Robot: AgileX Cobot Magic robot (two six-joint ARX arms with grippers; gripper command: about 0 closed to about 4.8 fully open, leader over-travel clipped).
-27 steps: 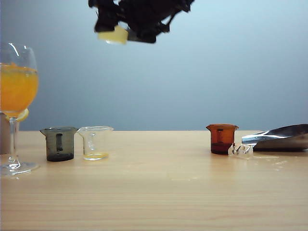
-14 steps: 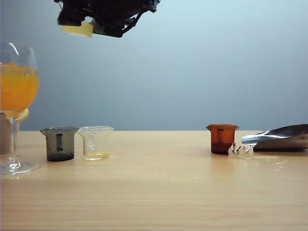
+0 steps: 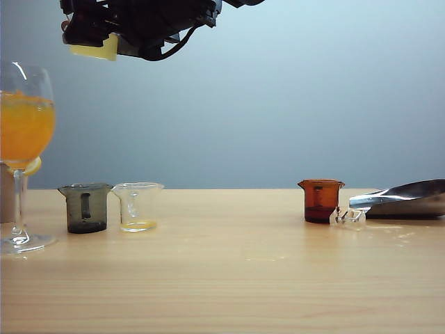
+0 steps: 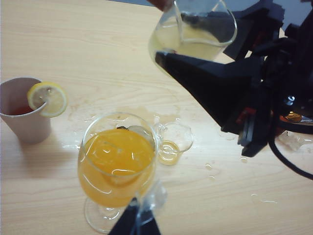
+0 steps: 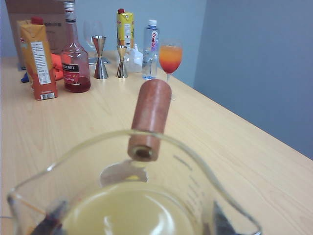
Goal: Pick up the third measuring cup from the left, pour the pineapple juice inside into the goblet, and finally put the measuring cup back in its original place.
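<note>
The right gripper [image 3: 104, 43] is seen high above the table's left part in the exterior view, up and to the right of the goblet [image 3: 25, 132], with its jaws clamped on the third measuring cup [image 3: 93, 49], which shows there as a pale yellow block under the dark hardware. In the left wrist view the same cup [image 4: 193, 34] is held clear of the table [image 4: 98, 44] between black fingers [image 4: 215, 83], off to one side of the goblet's rim and not directly over it; the pineapple juice [image 4: 188, 46] is still inside, and no stream is seen leaving the spout. In the right wrist view the juice [image 5: 129, 210] fills the cup's lower part, and a reddish-brown cylindrical handle [image 5: 149, 117] lies beyond the rim. The goblet [image 4: 117, 164] is filled with orange drink and stands on its foot. A small clear cup [image 4: 172, 142] with a little yellow liquid stands just beside it, and a smoky grey cup [image 3: 85, 207] is noted next to that in the exterior view. An amber cup [image 3: 321, 200] stands well apart on the right, near a metal scoop [image 3: 407, 198]. A paper cup [image 4: 22, 110] with a lemon slice [image 4: 47, 98] on its rim stands near the goblet. The left gripper [image 4: 134, 223] is only partly visible at the goblet's foot; its jaws are together, holding nothing.
</note>
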